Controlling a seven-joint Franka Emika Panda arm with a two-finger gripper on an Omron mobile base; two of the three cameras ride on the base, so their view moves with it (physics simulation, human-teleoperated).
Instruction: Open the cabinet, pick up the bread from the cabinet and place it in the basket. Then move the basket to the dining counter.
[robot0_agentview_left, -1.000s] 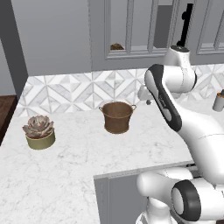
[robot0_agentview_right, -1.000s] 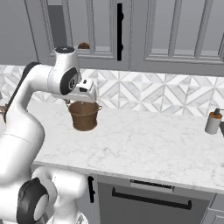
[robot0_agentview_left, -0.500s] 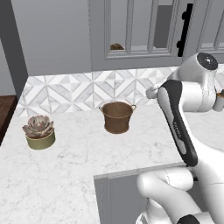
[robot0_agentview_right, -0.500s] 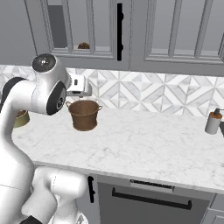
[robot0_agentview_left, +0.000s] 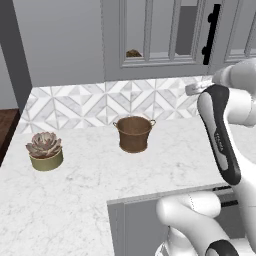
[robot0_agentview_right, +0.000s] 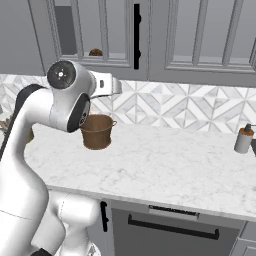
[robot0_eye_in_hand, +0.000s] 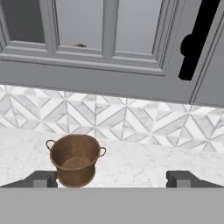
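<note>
Basically, basket (robot0_eye_in_hand: 76, 159): round, brown, smooth-sided, two loop handles.
bread (robot0_agentview_left: 133, 53): rough brown lump, above basket.
gripper (robot0_eye_in_hand: 111, 178): spread wide, empty.

Glossy white rounded arm (robot0_agentview_right: 30, 165) segments, dark grey joint bands, round grey end cap with screws.
</note>
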